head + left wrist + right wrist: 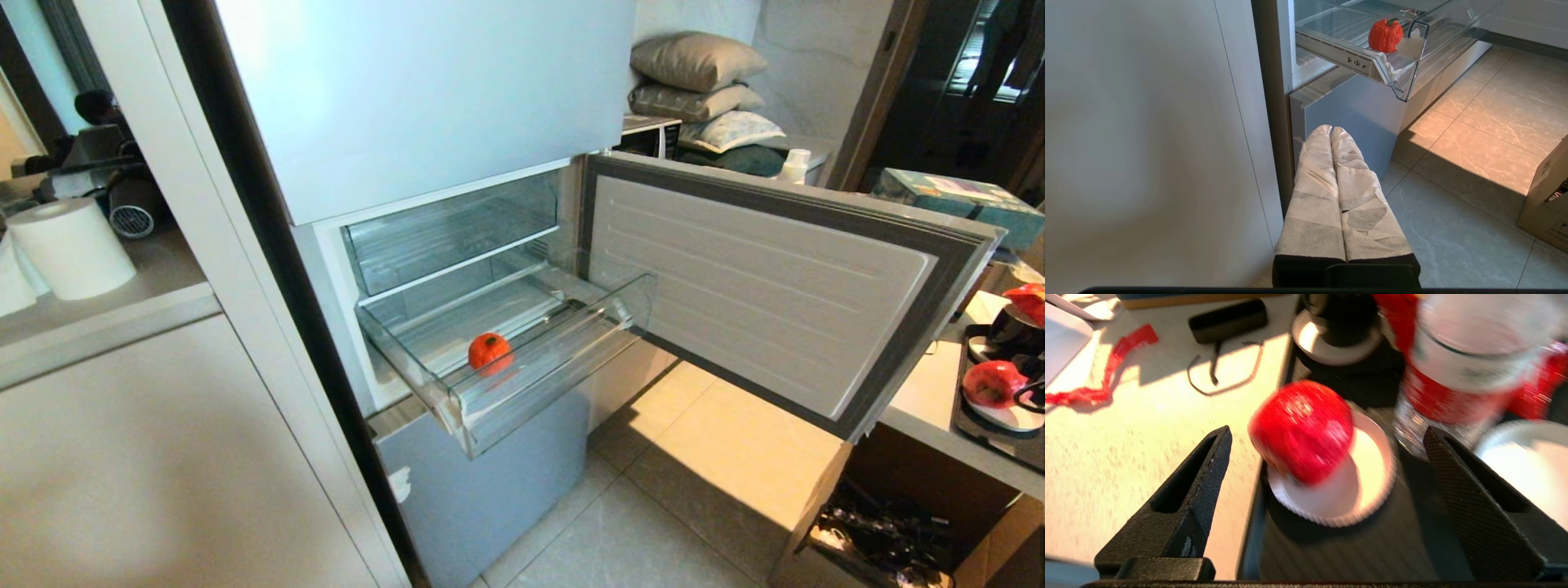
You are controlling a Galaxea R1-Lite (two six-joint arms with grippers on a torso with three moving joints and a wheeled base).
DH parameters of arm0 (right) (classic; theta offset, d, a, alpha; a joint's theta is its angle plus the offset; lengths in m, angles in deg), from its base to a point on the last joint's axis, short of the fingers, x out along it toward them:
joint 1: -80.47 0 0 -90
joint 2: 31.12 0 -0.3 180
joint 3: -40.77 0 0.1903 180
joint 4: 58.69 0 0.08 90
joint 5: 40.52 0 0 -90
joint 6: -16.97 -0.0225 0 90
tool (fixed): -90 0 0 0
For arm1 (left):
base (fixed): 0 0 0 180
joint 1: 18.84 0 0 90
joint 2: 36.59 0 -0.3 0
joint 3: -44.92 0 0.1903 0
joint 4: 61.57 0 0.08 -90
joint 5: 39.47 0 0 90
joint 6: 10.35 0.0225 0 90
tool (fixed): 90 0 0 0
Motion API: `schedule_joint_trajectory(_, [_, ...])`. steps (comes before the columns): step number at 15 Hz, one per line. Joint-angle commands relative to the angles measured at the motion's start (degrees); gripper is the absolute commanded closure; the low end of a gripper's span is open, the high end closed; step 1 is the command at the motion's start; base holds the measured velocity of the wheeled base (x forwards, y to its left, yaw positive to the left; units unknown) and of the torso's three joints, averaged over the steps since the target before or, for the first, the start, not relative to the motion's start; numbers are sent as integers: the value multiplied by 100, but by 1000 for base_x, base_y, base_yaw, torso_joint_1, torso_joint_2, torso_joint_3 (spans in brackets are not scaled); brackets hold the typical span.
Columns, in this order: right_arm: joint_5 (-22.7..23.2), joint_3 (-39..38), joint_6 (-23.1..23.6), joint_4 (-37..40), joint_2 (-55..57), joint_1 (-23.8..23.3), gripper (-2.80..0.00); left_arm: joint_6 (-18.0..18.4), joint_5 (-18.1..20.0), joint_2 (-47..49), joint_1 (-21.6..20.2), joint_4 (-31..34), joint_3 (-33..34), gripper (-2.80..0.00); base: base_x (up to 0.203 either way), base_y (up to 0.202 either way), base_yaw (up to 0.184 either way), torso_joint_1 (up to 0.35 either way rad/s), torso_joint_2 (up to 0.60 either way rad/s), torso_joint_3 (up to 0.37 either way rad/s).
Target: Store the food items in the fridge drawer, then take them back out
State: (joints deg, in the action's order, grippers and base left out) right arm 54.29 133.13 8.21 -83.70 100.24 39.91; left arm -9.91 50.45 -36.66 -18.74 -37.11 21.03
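The right gripper (1327, 437) hangs over the table with its black fingers (1180, 510) spread wide and nothing between them. Below the gap, the glossy red apple (1301, 430) sits on a small white saucer (1367, 498) at the near edge of a black tray (1339, 547), beside a clear glass (1470, 355). The left gripper (1330, 130), its cloth-wrapped fingers pressed together and empty, points almost level toward the fridge's lower door. The orange fruit (489, 351) lies in the pulled-out clear fridge drawer (555, 367), close behind its front lip.
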Motion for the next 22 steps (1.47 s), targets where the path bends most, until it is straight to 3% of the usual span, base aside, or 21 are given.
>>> schedule_joint_trajectory(1, [13, 460, -11, -32, 419, 90, -280, 0, -1, 7, -1, 5, 0, 0, 0, 0, 0, 0, 0, 0])
schedule_joint_trajectory(9, [11, 1646, 23, -16, 1257, 101, -280, 0, -1, 7, -1, -4, 0, 0, 0, 0, 0, 0, 0, 0])
schedule_joint_trajectory(22, [134, 2057, 5, 12, 1796, 303, -280, 0, -1, 7, -1, 5, 0, 0, 0, 0, 0, 0, 0, 0])
